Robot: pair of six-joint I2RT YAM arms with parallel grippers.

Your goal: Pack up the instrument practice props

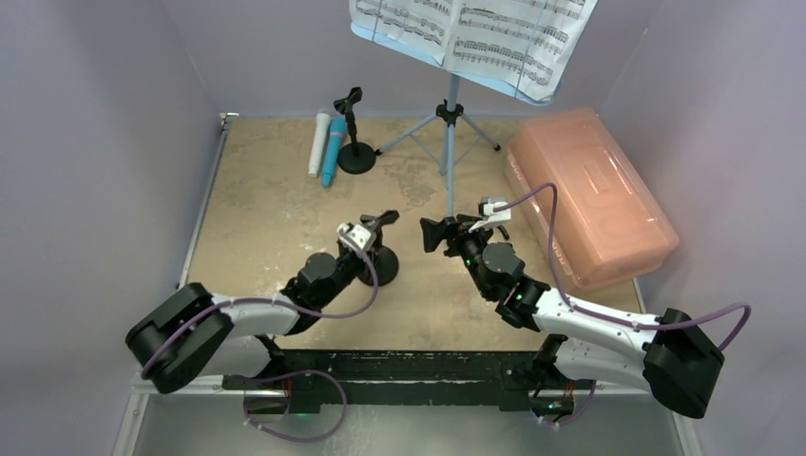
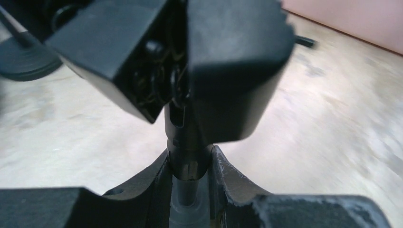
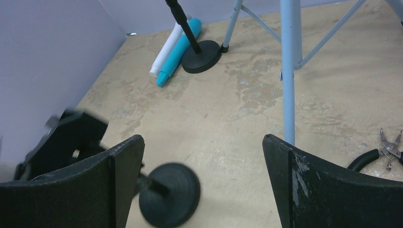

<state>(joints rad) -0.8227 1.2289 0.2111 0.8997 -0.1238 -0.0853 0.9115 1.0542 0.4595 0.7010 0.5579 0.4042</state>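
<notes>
Left pincer (image 2: 189, 159) clasps mic holder (image 2: 183, 126) stem.

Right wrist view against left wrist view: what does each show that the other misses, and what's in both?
Only the right wrist view shows the white microphone, the blue microphone, the pole of the music rack and the open right end effector. Only the left wrist view shows the left end effector gripping the stem of the near mic holder below its clip, plus a strip of the pink box. Both show the near mic holder and the table.
</notes>
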